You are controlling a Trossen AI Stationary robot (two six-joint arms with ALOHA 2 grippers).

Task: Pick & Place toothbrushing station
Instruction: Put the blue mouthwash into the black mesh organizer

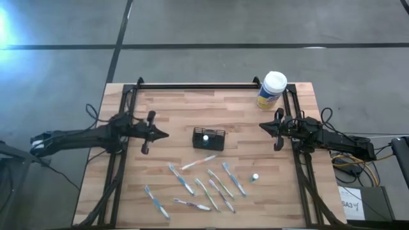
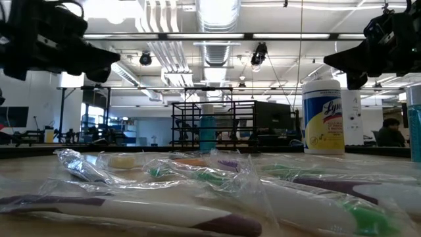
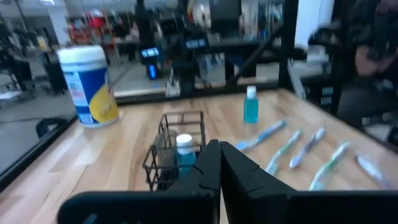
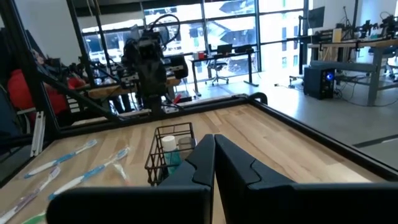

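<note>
Sitting mid-table between both arms: toothbrushing station [image 1: 209, 138], long axis running left-right. Hovering slightly nearer, left gripper [image 1: 161, 135], fingers together; right gripper [image 1: 265, 126] likewise pressed together.

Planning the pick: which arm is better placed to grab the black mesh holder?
Roughly even, slight edge left: the left gripper is a bit nearer the holder than the right gripper. Both are shut and aimed at it.

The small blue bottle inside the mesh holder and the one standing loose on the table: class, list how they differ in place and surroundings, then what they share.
One small blue bottle stands inside the black mesh holder at the table's middle; the other blue bottle stands bare on the wood, nearer the right arm's side. The first is walled by wire; the second stands beside the wrapped toothbrushes. Both are upright, blue, white-capped.
</note>
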